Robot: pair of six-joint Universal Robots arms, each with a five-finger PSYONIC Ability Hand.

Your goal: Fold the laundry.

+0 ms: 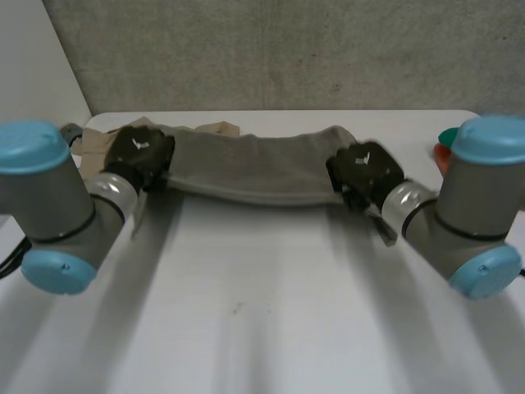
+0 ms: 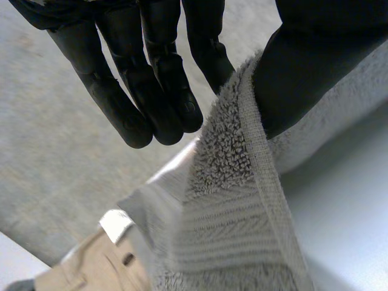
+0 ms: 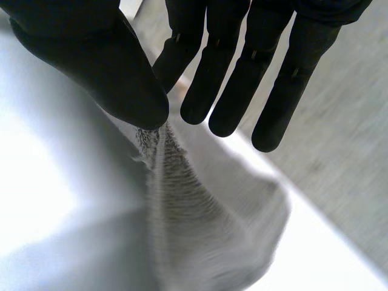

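A grey towel (image 1: 254, 168) hangs stretched between my two hands over the far part of the white table (image 1: 262, 312), sagging a little in the middle. My left hand (image 1: 139, 156) holds its left end. In the left wrist view the thumb (image 2: 315, 66) pinches the towel's hemmed edge (image 2: 236, 200) against a finger, while the other fingers (image 2: 151, 79) stay straight. My right hand (image 1: 365, 172) holds the right end. There the thumb (image 3: 109, 66) and a finger pinch the towel (image 3: 200, 224) at its edge.
A beige cloth (image 1: 209, 129) lies behind the towel at the table's far left and shows below my left hand (image 2: 79, 267). A green thing (image 1: 447, 135) and an orange thing (image 1: 441, 154) sit at the far right edge. A concrete wall stands behind the table.
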